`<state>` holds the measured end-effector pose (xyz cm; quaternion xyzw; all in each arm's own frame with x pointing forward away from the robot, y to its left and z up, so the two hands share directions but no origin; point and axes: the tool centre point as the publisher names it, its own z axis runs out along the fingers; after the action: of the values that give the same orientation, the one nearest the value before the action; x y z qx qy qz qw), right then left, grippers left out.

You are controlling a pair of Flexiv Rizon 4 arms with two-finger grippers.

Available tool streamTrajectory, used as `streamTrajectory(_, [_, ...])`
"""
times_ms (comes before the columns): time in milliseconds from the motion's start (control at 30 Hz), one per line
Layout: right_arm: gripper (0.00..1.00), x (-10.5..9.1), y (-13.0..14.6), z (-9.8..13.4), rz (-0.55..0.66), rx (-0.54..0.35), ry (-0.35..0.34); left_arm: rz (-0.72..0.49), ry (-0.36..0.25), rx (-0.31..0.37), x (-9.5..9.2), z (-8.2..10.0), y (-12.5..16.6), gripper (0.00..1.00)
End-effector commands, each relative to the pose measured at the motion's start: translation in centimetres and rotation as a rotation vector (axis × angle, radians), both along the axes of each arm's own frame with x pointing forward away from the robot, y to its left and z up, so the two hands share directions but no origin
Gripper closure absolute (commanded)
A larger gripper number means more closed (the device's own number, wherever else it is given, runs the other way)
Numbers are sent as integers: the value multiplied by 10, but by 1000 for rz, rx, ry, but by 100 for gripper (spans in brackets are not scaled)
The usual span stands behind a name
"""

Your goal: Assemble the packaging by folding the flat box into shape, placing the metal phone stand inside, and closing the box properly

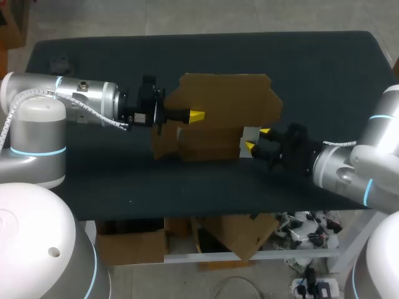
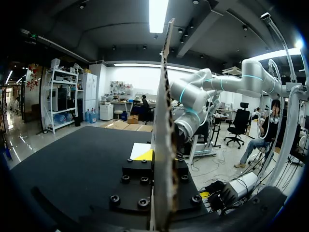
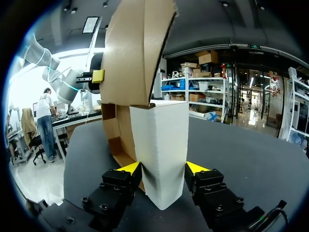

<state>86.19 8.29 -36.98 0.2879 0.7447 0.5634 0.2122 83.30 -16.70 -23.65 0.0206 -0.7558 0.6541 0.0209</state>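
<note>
A brown cardboard box [image 1: 209,140] lies partly folded in the middle of the black table, with a wide flap [image 1: 230,99] spread behind it. My left gripper [image 1: 196,115] comes in from the left and is shut on that flap. In the left wrist view the flap [image 2: 161,96] stands edge-on between the fingers of the left gripper [image 2: 157,157]. My right gripper [image 1: 257,139] holds the box's white right end [image 3: 161,140], with one yellow tip on each side of it in the right wrist view [image 3: 162,169]. No metal phone stand shows clearly.
A small dark object [image 1: 60,62] sits near the table's [image 1: 312,62] far left corner. Bare black tabletop stretches to the far right and along the front edge.
</note>
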Motion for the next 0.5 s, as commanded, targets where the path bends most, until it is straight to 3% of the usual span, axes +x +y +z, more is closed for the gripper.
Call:
streamTrajectory(33, [43,1,4,-4,-76,-4,-18,-2,1,0,0,-4,0,100])
streamTrajectory(233, [50,3,5,-5,-102,0,-10,-2,1,0,0,-4,0,100])
streamTrajectory(500, [51,6,7,-4,-157,-2,-4,-2,1,0,0,-4,0,100])
